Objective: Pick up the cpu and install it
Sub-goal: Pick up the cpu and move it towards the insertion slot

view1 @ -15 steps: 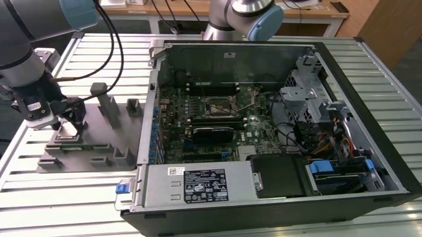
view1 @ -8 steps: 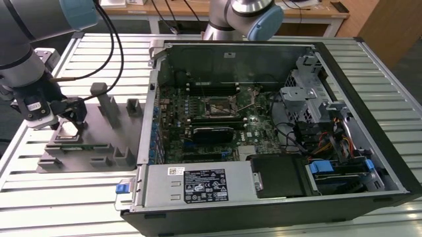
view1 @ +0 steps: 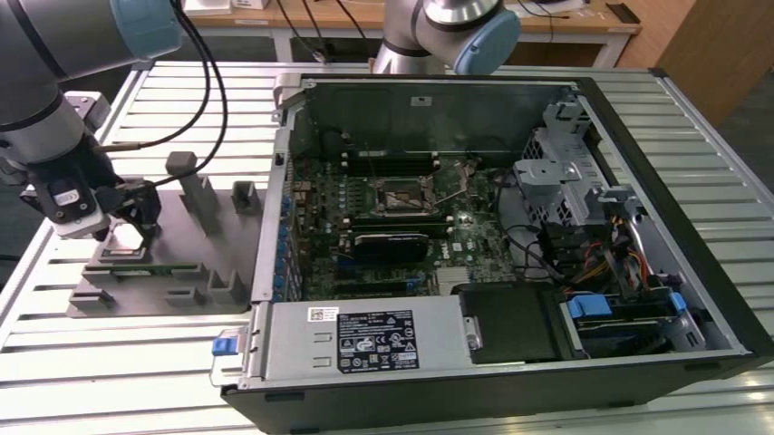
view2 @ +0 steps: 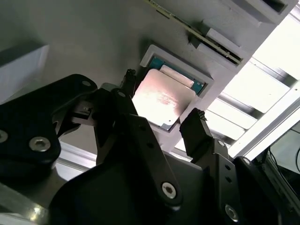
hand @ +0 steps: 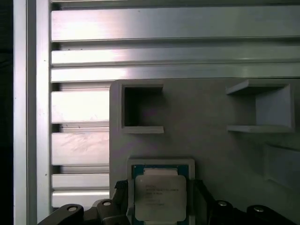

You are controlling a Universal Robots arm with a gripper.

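The gripper point(view2: 164, 97) is standing open and holding nothing, its two black fingers point(view2: 199, 123) straddling the cpu point(view2: 161, 96). In both wrist views the fingertips are sitting just beside opposite edges of the chip; whether either one is touching it cannot be told. The cpu is lying flat, shiny metal top upward, in a shallow square recess of the grey holder plate point(hand: 206, 108), and in the first wrist view it is appearing roughly centred between the fingers. The step in hand is judged to be the grasp at the pickup point. To do it well, the operator or controller should be keeping the gripper centred on the chip so that both fingers are meeting its edges together — a one-sided contact is likely to be pushing the chip against the recess wall or tilting it. The fingertips should be bearing on the thin rim, not on the metal top, and sitting low enough to catch that rim while clearing the raised border of the recess. Closing force should be building gently, since the part is thin, smooth and probably prone to slipping or cocking. In the exterior view the holder plate is lying on the slatted table point(view1: 145, 100) at the exterior view's left of the open computer case point(view1: 677, 181) — well apart from the motherboard socket point(view1: 397, 195) inside it.
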